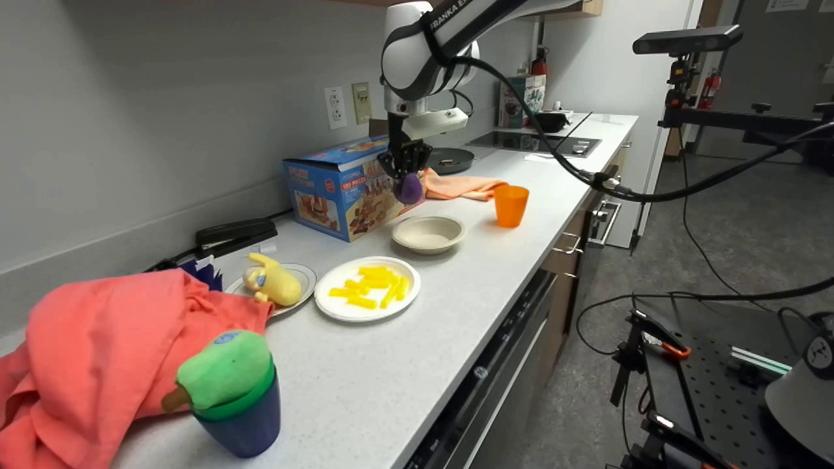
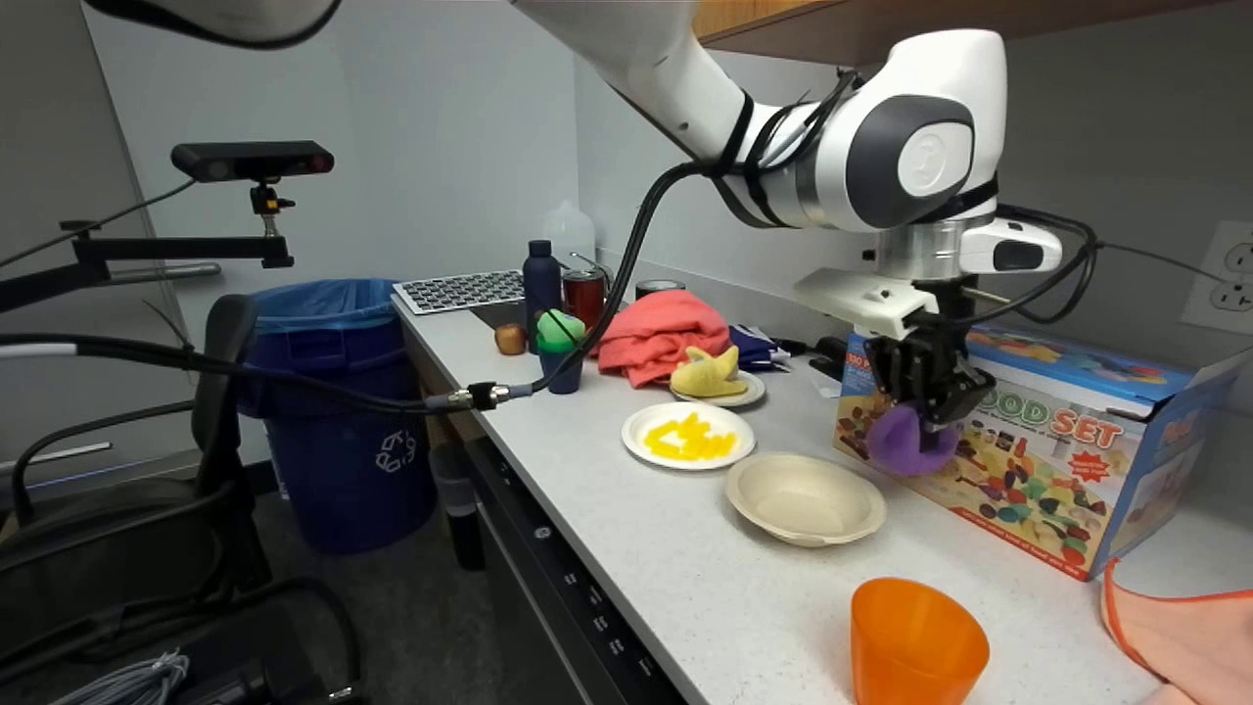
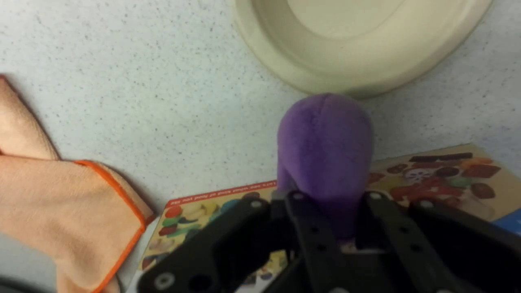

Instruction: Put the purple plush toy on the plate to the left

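The purple plush toy (image 1: 410, 189) hangs from my gripper (image 1: 403, 170) above the counter, in front of the cardboard box. It also shows in an exterior view (image 2: 896, 446). In the wrist view, the fingers (image 3: 329, 199) are closed on both sides of the toy (image 3: 325, 138), and its rounded end sticks out past them. The white plate (image 1: 340, 311) with yellow pieces on its centre lies farther along the counter, beyond the beige bowl, and shows in an exterior view (image 2: 638, 423). The plate is out of the wrist view.
The beige bowl (image 2: 806, 494) lies between toy and plate. The box (image 2: 1038, 446) stands against the wall. An orange cup (image 1: 511, 206) and an orange cloth (image 1: 459, 187) are nearby. A yellow toy (image 1: 280, 284) on a smaller plate, a red cloth (image 1: 124, 339) and a green toy (image 1: 225, 368) lie beyond.
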Controlling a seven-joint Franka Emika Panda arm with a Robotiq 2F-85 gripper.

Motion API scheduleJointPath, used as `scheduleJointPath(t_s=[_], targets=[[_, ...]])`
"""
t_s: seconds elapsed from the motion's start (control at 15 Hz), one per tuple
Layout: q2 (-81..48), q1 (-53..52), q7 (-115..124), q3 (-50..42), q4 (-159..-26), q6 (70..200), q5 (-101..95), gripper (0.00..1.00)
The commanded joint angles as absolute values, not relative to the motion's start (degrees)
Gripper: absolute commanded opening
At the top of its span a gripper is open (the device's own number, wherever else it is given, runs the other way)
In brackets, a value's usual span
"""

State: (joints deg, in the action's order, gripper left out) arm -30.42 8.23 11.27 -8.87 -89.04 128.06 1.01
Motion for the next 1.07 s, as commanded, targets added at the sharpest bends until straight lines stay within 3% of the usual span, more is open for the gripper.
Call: scheduleJointPath(t_s=[0.0, 0.53, 1.0], targets=[[-25.9, 7.8, 5.5, -7.2, -91.6, 126.1, 0.0, 0.06], [-22.5, 6.1, -2.6, -2.7, -97.4, 119.6, 0.5, 0.06], [-22.9, 3.1, -3.6, -0.6, -97.8, 121.6, 0.4, 0.06]])
